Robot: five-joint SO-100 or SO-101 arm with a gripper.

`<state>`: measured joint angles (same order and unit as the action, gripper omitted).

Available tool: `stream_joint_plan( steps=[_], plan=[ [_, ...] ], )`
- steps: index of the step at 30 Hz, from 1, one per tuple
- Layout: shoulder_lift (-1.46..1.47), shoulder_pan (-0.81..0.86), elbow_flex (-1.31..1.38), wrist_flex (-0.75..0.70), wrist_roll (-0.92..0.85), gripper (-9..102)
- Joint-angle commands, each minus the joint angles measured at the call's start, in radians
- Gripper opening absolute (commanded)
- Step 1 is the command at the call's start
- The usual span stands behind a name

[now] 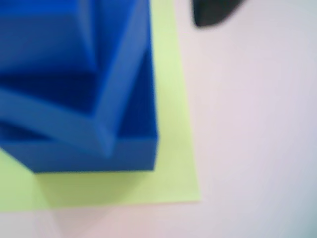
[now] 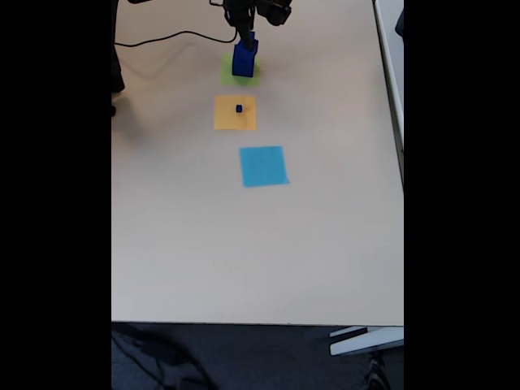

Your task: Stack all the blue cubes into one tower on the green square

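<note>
Pincer (image 2: 246, 36) low over the top of the stack in the fixed view, dark and small against the far end of the table; jaw spread and any grip impossible to tell at this size. In the wrist view, a dark blurred piece at the top edge, perhaps part of the arm.

Directly under the pincer, a tower of blue cubes (image 2: 244, 58), resting on the green square (image 2: 240, 78). From the wrist view, the blue cubes (image 1: 79, 99) seen close and blurred, stepped one on another, the lowest sitting on the green square (image 1: 173, 148) with paper showing along its right and lower sides.

Just nearer the camera than the green square, an orange square (image 2: 235, 113) with one tiny blue cube (image 2: 239, 108) on it, near its middle. Farther from the green square along the same line, a light blue square (image 2: 263, 166), bare.

Around the green square, a pale, matte table (image 2: 244, 260), evenly lit. To the left of the green square, a black cable (image 2: 162, 36) curving across the far end. Well beyond the squares, past the near table edge, dark carpeted floor (image 2: 244, 357) and a pale table foot (image 2: 366, 341).
</note>
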<state>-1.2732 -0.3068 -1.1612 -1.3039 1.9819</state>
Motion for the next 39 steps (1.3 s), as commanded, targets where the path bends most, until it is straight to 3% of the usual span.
stream_joint_plan(
  steps=[1,21,33,39],
  plan=[
    [-0.008,0.002,0.057,-0.020,-0.009,25],
    [0.035,-0.003,0.192,-0.107,-0.008,25],
    [0.135,0.002,0.503,-0.156,-0.081,25],
    [0.138,0.009,0.528,-0.150,-0.092,25]
  ],
)
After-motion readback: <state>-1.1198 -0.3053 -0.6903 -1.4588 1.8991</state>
